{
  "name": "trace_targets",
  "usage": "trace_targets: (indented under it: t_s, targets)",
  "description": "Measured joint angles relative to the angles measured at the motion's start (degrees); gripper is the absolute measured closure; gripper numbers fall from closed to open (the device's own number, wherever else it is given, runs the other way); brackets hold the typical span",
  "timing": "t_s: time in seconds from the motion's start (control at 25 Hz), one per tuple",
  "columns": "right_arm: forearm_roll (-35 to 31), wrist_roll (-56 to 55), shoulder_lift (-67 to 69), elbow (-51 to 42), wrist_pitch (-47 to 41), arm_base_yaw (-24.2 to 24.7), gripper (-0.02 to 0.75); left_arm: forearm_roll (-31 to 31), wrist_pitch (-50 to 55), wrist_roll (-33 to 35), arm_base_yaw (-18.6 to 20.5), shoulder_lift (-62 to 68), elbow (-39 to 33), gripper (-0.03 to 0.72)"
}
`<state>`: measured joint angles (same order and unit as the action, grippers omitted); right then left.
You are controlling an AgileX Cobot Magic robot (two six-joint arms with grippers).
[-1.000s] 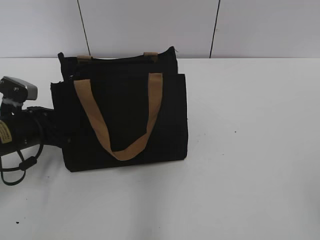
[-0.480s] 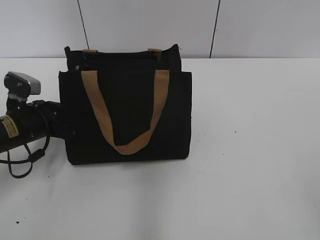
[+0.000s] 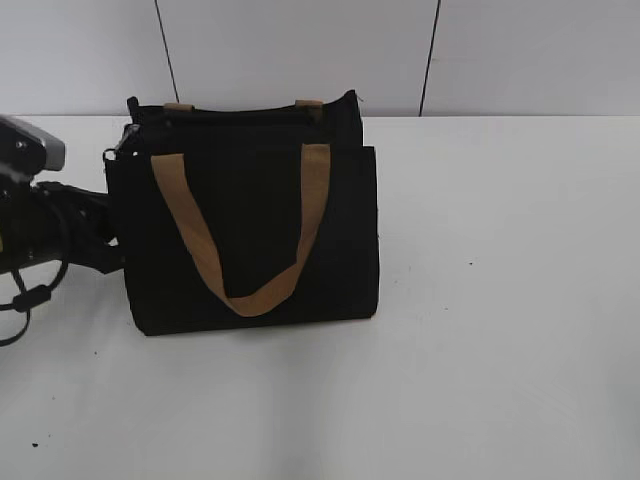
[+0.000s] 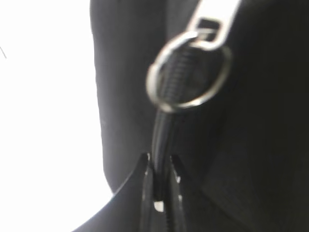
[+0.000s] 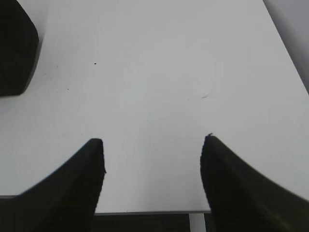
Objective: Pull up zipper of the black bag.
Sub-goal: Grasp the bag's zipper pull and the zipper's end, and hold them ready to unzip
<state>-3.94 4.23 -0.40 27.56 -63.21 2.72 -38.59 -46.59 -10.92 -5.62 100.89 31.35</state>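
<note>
The black bag (image 3: 250, 230) stands upright on the white table (image 3: 500, 300), its tan handle hanging down the front. The zipper (image 3: 240, 113) runs along the bag's top edge. In the left wrist view its silver ring pull (image 4: 189, 72) hangs free just beyond the jaws. My left gripper (image 4: 161, 166) is shut on the zipper's black ridge below the ring, at the bag's (image 4: 260, 145) left end; in the exterior view it (image 3: 108, 235) is half hidden by the bag. My right gripper (image 5: 152, 145) is open and empty over bare table, not seen in the exterior view.
A grey panelled wall (image 3: 300, 50) stands right behind the bag. The table's (image 5: 159, 72) front edge (image 5: 149, 211) lies just under the right gripper. A corner of the bag (image 5: 14, 48) shows at the far left of the right wrist view.
The left arm has drawn back to the left and a little up. The bag has shifted left with it, and its upper left corner is pulled outward.
</note>
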Motion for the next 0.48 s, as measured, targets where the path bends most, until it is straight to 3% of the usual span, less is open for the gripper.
trace_targets:
  t_s: [0.2,0.48]
  targets:
    - [0.0,0.0,0.0,0.0,0.0,0.0,0.255,-7.2,9.2,-2.2,0.0,-8.4,0.0,0.656]
    - [0.0,0.0,0.0,0.0,0.0,0.0,0.255,-8.5,14.7,-3.4,0.0,-16.7,0.0,0.656]
